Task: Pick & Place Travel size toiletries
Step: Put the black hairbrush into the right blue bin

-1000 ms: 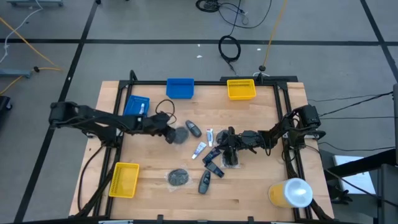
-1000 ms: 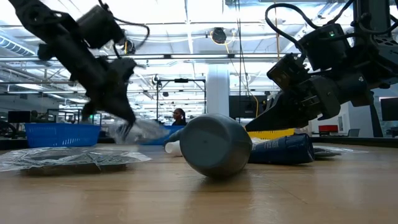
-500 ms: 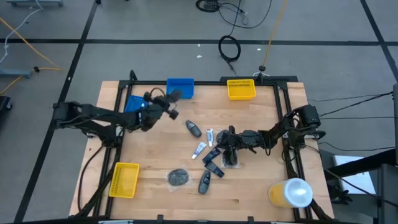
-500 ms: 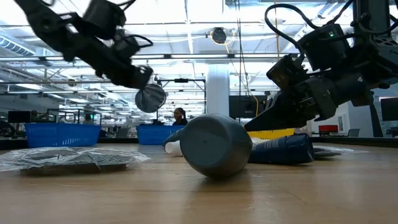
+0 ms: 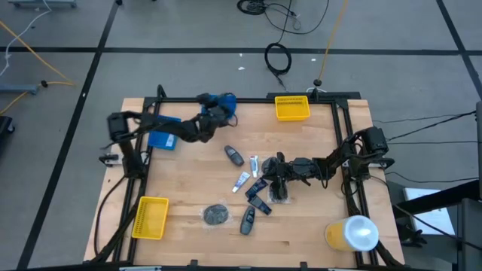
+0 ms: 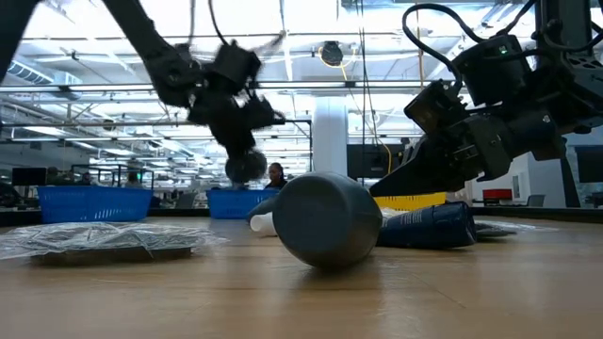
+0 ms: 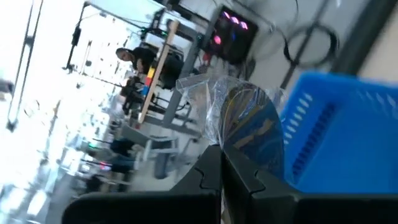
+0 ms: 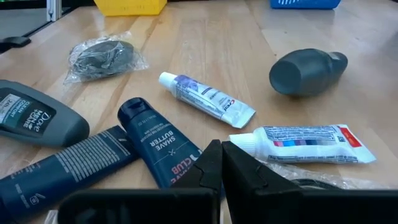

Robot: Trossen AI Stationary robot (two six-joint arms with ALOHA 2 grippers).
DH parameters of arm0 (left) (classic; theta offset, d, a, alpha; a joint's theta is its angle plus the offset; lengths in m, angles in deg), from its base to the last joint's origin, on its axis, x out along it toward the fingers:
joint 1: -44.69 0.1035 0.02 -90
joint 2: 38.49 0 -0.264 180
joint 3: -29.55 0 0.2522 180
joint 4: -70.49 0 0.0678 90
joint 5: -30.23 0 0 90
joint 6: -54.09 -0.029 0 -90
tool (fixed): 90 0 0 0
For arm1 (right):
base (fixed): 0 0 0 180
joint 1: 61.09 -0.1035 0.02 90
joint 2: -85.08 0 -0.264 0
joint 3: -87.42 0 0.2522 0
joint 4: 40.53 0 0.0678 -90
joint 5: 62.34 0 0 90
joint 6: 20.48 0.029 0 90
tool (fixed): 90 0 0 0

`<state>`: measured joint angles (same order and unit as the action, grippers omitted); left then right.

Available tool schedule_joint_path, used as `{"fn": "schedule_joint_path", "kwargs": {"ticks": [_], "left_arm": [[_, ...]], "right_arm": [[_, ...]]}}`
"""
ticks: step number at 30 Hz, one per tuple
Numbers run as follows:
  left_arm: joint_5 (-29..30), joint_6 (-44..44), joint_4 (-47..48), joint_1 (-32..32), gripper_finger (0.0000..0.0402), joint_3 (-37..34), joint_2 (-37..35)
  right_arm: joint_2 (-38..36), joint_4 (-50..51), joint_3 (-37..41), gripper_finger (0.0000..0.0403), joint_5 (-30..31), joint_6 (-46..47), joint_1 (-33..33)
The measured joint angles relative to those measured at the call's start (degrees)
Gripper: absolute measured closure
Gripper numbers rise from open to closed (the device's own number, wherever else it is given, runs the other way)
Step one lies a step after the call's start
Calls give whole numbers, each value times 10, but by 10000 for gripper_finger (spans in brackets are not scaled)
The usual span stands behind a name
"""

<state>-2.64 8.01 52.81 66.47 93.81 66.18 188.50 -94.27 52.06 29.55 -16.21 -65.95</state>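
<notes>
My left gripper (image 5: 216,111) is raised over the near rim of the far blue bin (image 5: 228,100), shut on a round dark-grey pad in clear wrap (image 7: 249,127). The other toiletries lie flat mid-table: a grey oblong bottle (image 5: 234,156), white tubes (image 5: 254,164) (image 5: 241,181), dark tubes (image 5: 260,203) (image 5: 248,220) and a wrapped pad (image 5: 216,214). My right gripper (image 5: 275,178) sits low among them with its fingers shut (image 8: 219,163). A crinkled clear wrap (image 8: 311,183) lies beside its tips; whether they touch it I cannot tell. My left gripper pinches the wrapped pad between its two fingers by the pad's edge (image 7: 229,148). The rest of the pad sticks out past the fingertips. The pad is lifted clear of the table and, in the low view, hangs below the fingers (image 6: 245,167).
A second blue bin (image 5: 164,132) stands at the table's left and a yellow bin (image 5: 292,108) at the far edge. Another yellow bin (image 5: 151,217) sits near left, and a large yellow-and-white cylinder (image 5: 352,233) stands near right. A black frame rims the table. A person shows far behind (image 6: 274,174).
My left gripper has risen from the table's middle and swung toward the far edge, ending over the far blue bin. The wrapped pad has gone with it, lifted clear of the table. My right gripper has kept still.
</notes>
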Motion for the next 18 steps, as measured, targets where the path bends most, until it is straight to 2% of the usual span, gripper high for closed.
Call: {"fn": "schedule_joint_path", "kwargs": {"ticks": [6,11,14,18], "left_arm": [[0,-105,0,0,400,18,61],[-7,-116,5,-6,397,18,67],[-24,-126,9,-7,376,18,67],[-62,-119,32,-7,324,18,67]], "right_arm": [[0,0,0,403,0,0,0],[0,0,0,403,-2,0,0],[0,0,0,403,-2,0,0],[0,0,0,403,-2,0,0]]}}
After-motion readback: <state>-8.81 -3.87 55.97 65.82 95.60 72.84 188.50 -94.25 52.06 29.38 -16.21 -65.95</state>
